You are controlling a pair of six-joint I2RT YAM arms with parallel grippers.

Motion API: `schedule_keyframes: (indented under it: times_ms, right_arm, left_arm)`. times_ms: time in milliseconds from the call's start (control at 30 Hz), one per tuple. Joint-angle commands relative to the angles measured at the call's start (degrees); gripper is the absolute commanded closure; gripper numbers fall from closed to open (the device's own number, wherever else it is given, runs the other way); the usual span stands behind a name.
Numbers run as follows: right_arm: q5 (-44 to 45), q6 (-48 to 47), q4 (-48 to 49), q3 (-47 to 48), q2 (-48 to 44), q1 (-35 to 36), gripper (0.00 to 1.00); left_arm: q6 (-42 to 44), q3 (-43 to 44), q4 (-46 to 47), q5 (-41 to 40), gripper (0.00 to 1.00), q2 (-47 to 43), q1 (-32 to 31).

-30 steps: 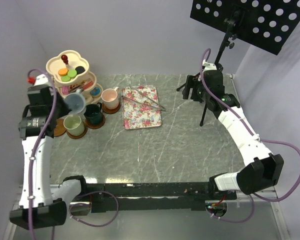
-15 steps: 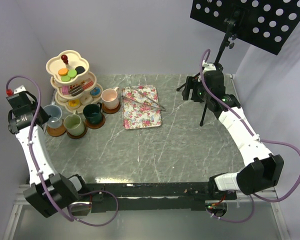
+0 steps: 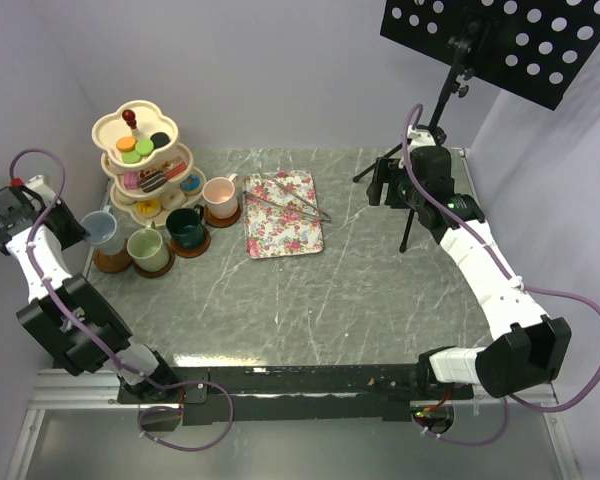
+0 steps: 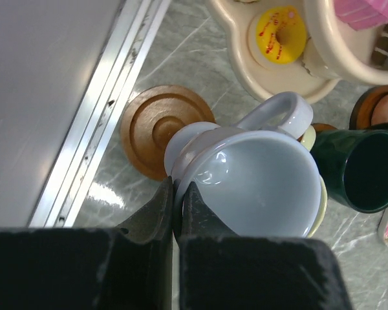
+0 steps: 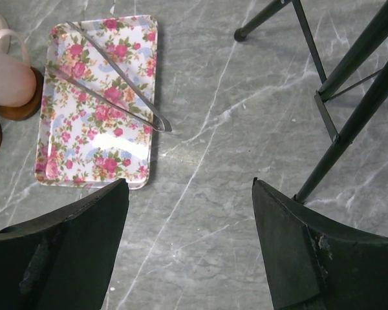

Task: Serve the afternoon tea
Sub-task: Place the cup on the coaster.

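Marble table, left fingers pinching light blue mug, right fingers spread, tongs on floral tray

The top camera sat high at the 6 o'clock side and looked down across the whole table. The left wrist camera hung very close over the light blue mug at the table's 9 o'clock edge, facing down. The right wrist camera looked down from farther up, near 2 o'clock. It shared the floral tray with the top view.
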Motion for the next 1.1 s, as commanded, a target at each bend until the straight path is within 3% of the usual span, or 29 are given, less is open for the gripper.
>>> schedule_keyframes:
  times_ms: [0, 1067]
  right_arm:
    - [-0.68, -0.02, 1.29, -0.26, 0.72, -0.55, 0.17]
    - [-5.16, 2.79, 0.50, 2.11, 8.81, -3.71, 0.17]
  left_arm:
    - [5.37, 3.15, 4.79, 5.78, 0.99, -0.06, -0.34]
    - [12.14, -3.97, 14.81, 1.64, 0.99, 10.32, -1.04]
